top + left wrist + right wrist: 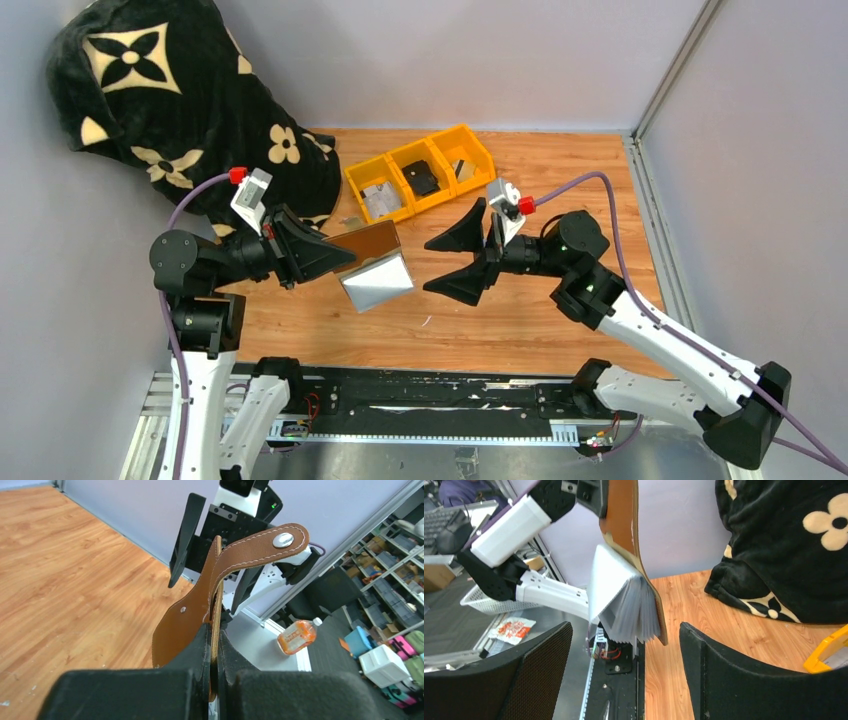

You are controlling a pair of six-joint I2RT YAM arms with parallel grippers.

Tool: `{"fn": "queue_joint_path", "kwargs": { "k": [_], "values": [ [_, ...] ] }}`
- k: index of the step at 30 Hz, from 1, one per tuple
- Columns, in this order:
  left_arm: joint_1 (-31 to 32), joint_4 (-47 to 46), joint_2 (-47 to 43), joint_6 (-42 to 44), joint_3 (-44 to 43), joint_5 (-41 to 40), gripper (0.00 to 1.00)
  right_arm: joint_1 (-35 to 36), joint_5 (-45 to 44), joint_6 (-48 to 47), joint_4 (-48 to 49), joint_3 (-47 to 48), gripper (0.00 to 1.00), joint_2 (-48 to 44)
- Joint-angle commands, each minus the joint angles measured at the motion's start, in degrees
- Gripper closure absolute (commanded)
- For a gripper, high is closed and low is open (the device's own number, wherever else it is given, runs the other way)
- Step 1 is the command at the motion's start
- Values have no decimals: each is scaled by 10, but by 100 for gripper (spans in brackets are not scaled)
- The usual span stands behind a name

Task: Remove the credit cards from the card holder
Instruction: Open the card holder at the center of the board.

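The card holder point(375, 268) hangs in the air above the middle of the wooden table, a brown leather flap over a silver-grey fan of pockets. My left gripper point(345, 258) is shut on its leather edge. In the left wrist view the jaws pinch the brown leather point(182, 625), and the snap tab point(280, 540) curls away above them. My right gripper point(428, 265) stands open just right of the holder and does not touch it. In the right wrist view the grey pockets point(626, 607) hang ahead between its spread fingers point(734, 670). No credit cards can be made out in the pockets.
A yellow three-compartment tray point(462, 142) sits at the back of the table with a small black object point(422, 178) in its middle bin. A black flower-patterned blanket point(160, 90) fills the back left corner. Grey walls close in the back and the right.
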State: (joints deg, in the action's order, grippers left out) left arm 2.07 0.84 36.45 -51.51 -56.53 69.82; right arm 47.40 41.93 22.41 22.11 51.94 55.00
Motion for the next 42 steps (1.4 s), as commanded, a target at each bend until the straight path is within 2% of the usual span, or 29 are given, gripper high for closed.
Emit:
{"fn": "queue_joint_path", "kwargs": {
  "k": [1,7,11,21,30,34,37,42],
  "values": [
    [3,-21,5,-46,-19,12,100,-2,38,-54,42,-32,18,-1],
    [3,-21,4,-57,-23,11,100,2,23,-35,93,-34,18,32],
    [4,-21,3,-57,-24,11,100,11,44,-21,101,-15,17,61],
    [3,-22,2,-62,-29,5,100,30,9,-28,116,8,17,85],
    [5,-22,3,-72,-31,6,100,48,2,-41,134,64,17,125],
    [8,-23,2,-74,-35,11,100,54,34,-39,141,99,17,153],
    [8,-23,2,-73,-38,15,100,54,67,-41,121,95,17,138],
    [8,-24,4,-72,-38,12,100,53,52,-67,86,32,16,68]
  ]
}}
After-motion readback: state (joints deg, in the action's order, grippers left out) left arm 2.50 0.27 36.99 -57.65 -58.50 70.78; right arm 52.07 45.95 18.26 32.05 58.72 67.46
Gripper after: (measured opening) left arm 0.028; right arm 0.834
